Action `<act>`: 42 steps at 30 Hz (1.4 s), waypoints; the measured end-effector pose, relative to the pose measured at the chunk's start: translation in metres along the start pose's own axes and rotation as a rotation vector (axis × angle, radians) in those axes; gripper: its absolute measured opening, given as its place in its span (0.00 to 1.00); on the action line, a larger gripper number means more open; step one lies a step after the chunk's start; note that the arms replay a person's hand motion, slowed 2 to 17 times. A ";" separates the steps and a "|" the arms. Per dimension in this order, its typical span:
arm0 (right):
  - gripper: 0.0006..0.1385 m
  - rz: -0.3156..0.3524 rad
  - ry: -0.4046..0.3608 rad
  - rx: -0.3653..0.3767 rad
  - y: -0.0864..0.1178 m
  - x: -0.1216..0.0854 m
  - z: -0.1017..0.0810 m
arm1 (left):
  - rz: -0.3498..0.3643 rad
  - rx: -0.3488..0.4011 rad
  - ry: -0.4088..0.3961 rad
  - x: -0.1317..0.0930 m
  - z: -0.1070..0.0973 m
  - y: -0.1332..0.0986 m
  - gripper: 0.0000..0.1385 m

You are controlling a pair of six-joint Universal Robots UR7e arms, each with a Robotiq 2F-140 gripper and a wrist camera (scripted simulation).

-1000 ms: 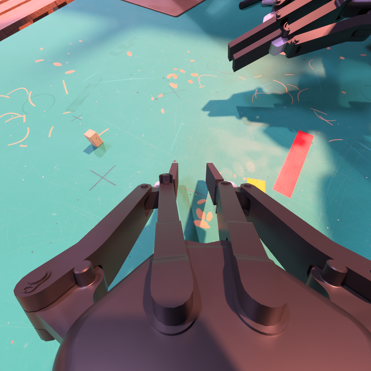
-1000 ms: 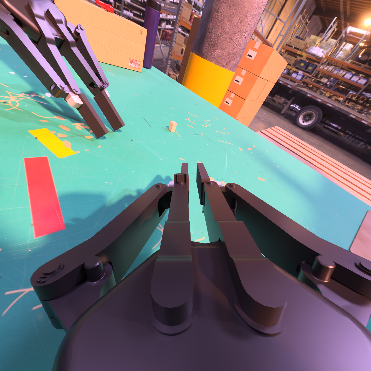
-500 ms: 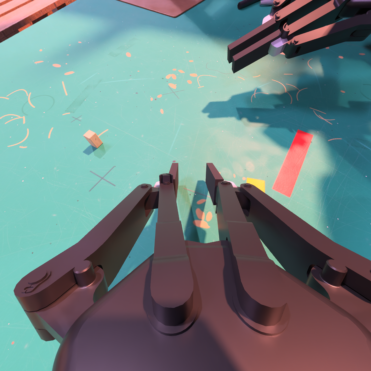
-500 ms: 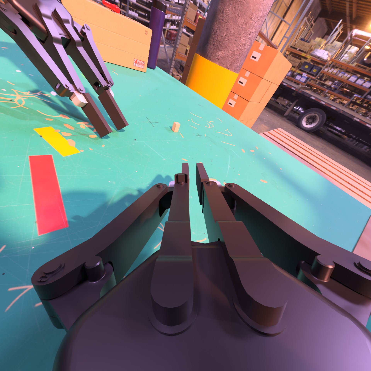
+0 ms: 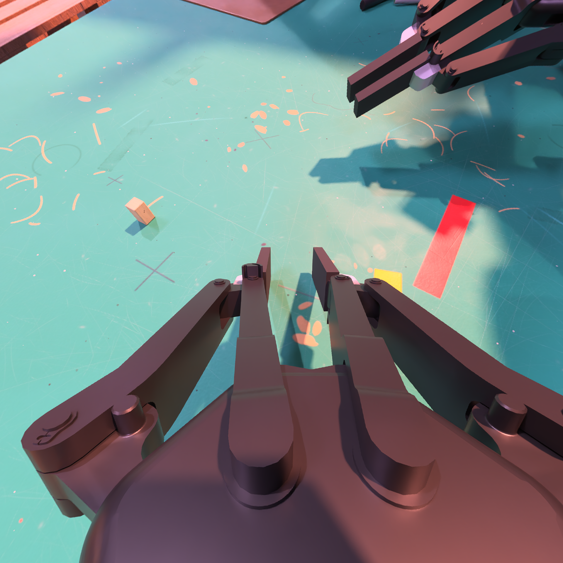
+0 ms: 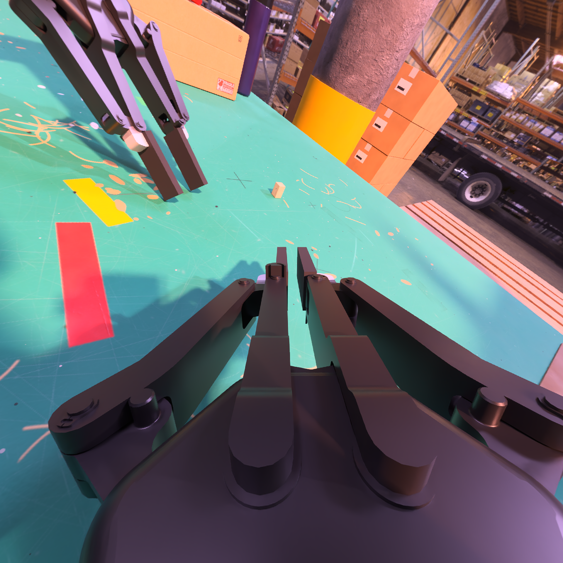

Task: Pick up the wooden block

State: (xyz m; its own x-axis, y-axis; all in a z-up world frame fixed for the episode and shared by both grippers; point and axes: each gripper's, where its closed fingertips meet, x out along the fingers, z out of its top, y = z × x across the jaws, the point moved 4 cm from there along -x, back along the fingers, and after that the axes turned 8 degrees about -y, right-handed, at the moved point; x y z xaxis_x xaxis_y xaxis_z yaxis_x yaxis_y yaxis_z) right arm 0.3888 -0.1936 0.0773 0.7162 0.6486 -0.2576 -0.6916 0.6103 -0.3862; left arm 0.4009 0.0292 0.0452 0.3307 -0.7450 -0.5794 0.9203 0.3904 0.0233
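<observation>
A small pale wooden block (image 5: 140, 210) lies on the teal table (image 5: 213, 189), ahead and to the left of my left gripper (image 5: 291, 259). The left gripper hovers low over the table, its jaws partly open and empty. In the right wrist view the block (image 6: 278, 189) lies far ahead of my right gripper (image 6: 292, 254), whose fingers are almost together and hold nothing. The left gripper (image 6: 185, 189) also shows there, to the left of the block. The right gripper (image 5: 355, 97) shows at the upper right of the left wrist view.
A red strip (image 5: 443, 246) and a yellow patch (image 5: 388, 278) are stuck flat on the table to the right. The table's far edge (image 6: 335, 158) has orange boxes (image 6: 405, 122), a column with a yellow guard (image 6: 329, 122) and a cardboard box (image 6: 195, 61) behind it. Wooden slats (image 6: 487, 259) lie at the right.
The right wrist view has shifted a little: the block and the left gripper now sit further right in it. The left gripper and the block have stayed put.
</observation>
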 end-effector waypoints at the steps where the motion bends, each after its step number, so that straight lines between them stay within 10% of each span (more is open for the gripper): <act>1: 0.07 0.004 0.001 -0.006 0.001 0.000 0.001 | 0.000 0.001 0.000 0.000 0.000 0.000 0.27; 22: 0.13 0.154 0.036 -0.054 0.024 0.019 0.027 | -0.004 -0.012 0.003 0.002 0.001 -0.001 0.26; 42: 0.18 0.336 0.066 -0.102 0.012 0.103 0.071 | -0.016 -0.021 -0.008 0.002 0.002 -0.002 0.26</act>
State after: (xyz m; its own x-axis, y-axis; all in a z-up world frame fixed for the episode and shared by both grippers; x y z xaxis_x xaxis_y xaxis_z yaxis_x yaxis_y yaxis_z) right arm 0.4477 -0.0879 0.1091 0.4573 0.7723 -0.4410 -0.8790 0.3172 -0.3560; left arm 0.4006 0.0260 0.0461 0.3178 -0.7556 -0.5728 0.9210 0.3896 -0.0030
